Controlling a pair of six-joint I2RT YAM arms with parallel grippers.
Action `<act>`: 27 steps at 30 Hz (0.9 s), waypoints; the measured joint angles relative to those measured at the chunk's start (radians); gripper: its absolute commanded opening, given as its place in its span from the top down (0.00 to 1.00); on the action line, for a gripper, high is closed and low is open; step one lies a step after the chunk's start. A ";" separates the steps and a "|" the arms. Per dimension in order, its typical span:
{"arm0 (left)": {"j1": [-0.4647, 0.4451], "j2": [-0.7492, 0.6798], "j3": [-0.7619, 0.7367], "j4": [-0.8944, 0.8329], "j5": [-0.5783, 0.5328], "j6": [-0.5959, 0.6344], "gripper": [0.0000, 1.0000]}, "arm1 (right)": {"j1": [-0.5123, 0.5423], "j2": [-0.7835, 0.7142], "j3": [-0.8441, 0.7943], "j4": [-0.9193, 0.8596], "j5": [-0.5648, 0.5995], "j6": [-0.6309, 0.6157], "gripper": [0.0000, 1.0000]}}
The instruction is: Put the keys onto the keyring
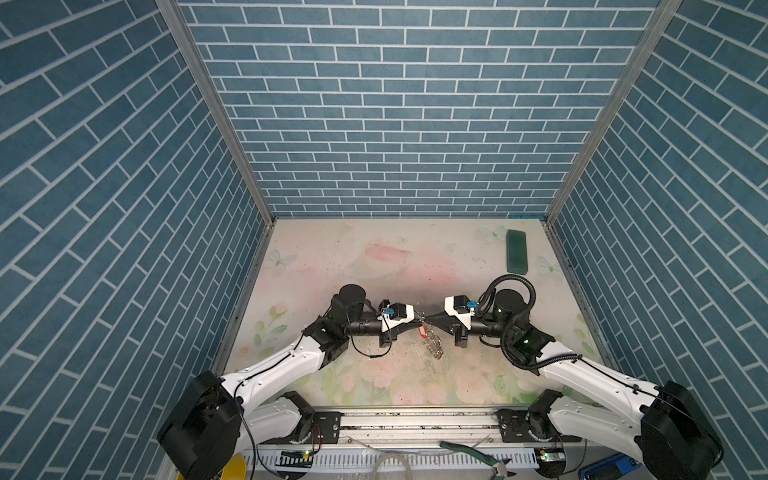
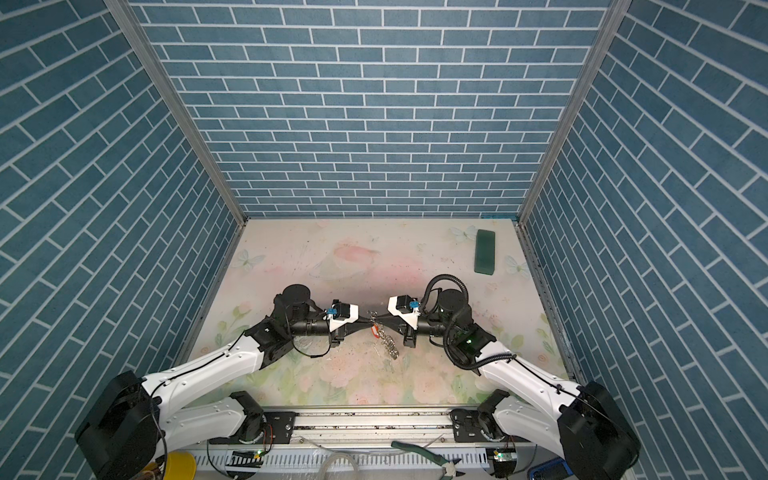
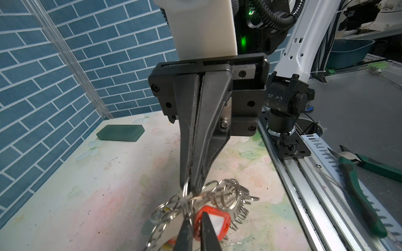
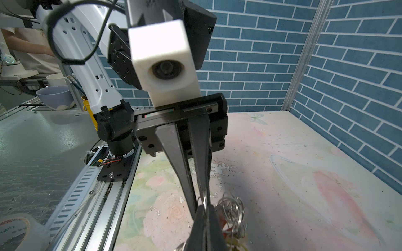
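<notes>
In both top views the two grippers meet tip to tip above the middle of the table. My left gripper [image 1: 417, 322] [image 3: 195, 217] is nearly shut, with a thin silver ring [image 3: 186, 195] pinched at its tips. My right gripper [image 1: 429, 321] [image 4: 204, 208] is shut on a silver ring [image 4: 204, 198] of the same bunch. The keyring [image 1: 434, 348] [image 2: 390, 345] [image 3: 238, 206] hangs off them as a tangle of metal rings reaching down towards the table. One of the keys, a red tag [image 1: 423, 331] [image 2: 375, 330] [image 3: 219, 220], hangs just in front of the left fingertips. Bits of orange and yellow tags show low in the bunch.
A dark green block [image 1: 516, 251] [image 3: 120, 132] lies at the back right, near the wall. Green-handled pliers [image 1: 473, 451] [image 3: 359, 184] rest on the metal rail beyond the table's front edge. A tape roll [image 4: 13, 230] and a bowl [image 4: 56, 97] sit off the table.
</notes>
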 measured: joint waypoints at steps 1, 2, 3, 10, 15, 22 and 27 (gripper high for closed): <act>0.000 0.000 0.000 0.000 0.000 0.000 0.88 | 0.000 0.002 -0.005 0.017 0.003 0.007 1.00; 0.000 0.000 0.000 0.003 0.000 -0.001 0.88 | -0.001 0.007 -0.007 0.033 0.005 0.014 1.00; 0.000 -0.001 0.000 0.003 0.000 -0.001 0.87 | 0.000 0.013 -0.009 0.048 0.008 0.022 1.00; 0.001 -0.002 -0.005 0.008 -0.004 -0.004 0.85 | 0.000 0.033 -0.011 0.112 0.027 0.040 1.00; 0.001 -0.002 -0.008 0.017 -0.007 -0.011 0.86 | 0.000 0.034 -0.011 0.114 0.041 0.040 1.00; 0.006 -0.029 -0.056 0.080 -0.064 -0.035 0.71 | 0.000 0.033 -0.011 0.106 0.055 0.033 1.00; 0.015 -0.066 -0.108 0.156 -0.130 -0.066 0.70 | 0.000 0.023 -0.011 0.074 0.053 0.009 1.00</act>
